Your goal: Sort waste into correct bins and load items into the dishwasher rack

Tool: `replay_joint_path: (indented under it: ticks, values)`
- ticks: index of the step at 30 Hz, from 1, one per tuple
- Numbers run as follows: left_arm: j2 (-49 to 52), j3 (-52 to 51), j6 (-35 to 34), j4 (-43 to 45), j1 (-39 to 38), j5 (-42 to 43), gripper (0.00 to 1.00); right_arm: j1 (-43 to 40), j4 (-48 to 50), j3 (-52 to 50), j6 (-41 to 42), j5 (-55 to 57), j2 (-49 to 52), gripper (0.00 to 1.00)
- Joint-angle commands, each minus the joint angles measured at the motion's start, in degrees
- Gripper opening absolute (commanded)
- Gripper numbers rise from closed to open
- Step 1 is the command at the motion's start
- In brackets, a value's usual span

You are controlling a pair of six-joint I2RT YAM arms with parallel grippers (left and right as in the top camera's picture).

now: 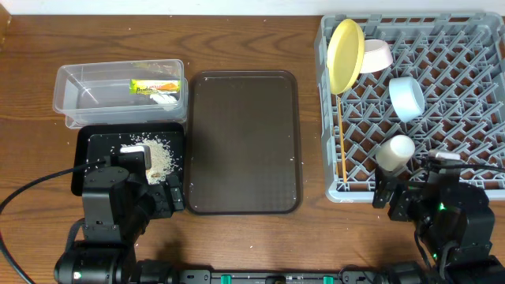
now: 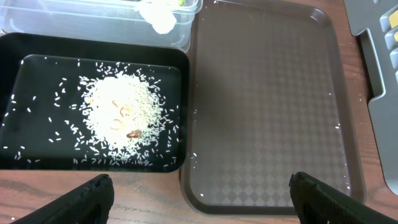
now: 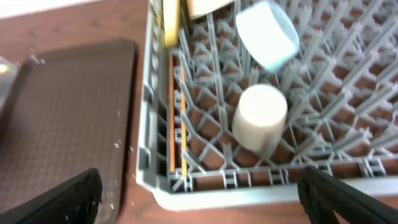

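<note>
The grey dishwasher rack (image 1: 442, 118) at the right holds the yellow plate (image 1: 346, 55) on edge, the white bowl (image 1: 375, 55), the light blue bowl (image 1: 406, 98), the pale cup (image 1: 394, 151) and two chopsticks (image 1: 342, 142). The clear tub (image 1: 79, 93) holds the printed wrapper (image 1: 154, 87) and a white scrap (image 1: 164, 99). The black tray (image 2: 25, 56) holds rice grains (image 2: 118, 112). My left gripper (image 2: 202, 199) is open and empty near the table's front, between the black tray and the brown tray. My right gripper (image 3: 199, 199) is open and empty at the rack's front edge, by the pale cup.
The large dark brown serving tray (image 1: 245, 142) lies in the middle with a few stray grains on it (image 2: 267, 93). A black cable (image 1: 31, 189) runs across the table at the left front.
</note>
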Motion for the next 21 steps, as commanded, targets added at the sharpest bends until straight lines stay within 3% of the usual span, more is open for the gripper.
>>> replay_joint_path:
  ticks: [1,12,21]
  values:
    - [0.0,-0.4,0.7,0.1,-0.2,-0.1,0.93,-0.1,-1.7,-0.4,-0.3,0.8,-0.1,0.99]
    - [0.0,-0.4,0.7,0.1,-0.2,-0.1,0.93,-0.1,-7.0,-0.7,-1.6,2.8,-0.5,0.99]
    - [0.0,-0.4,0.8,0.1,-0.2,-0.1,0.93,-4.5,11.9,-12.0,-2.7,1.2,-10.5,0.99]
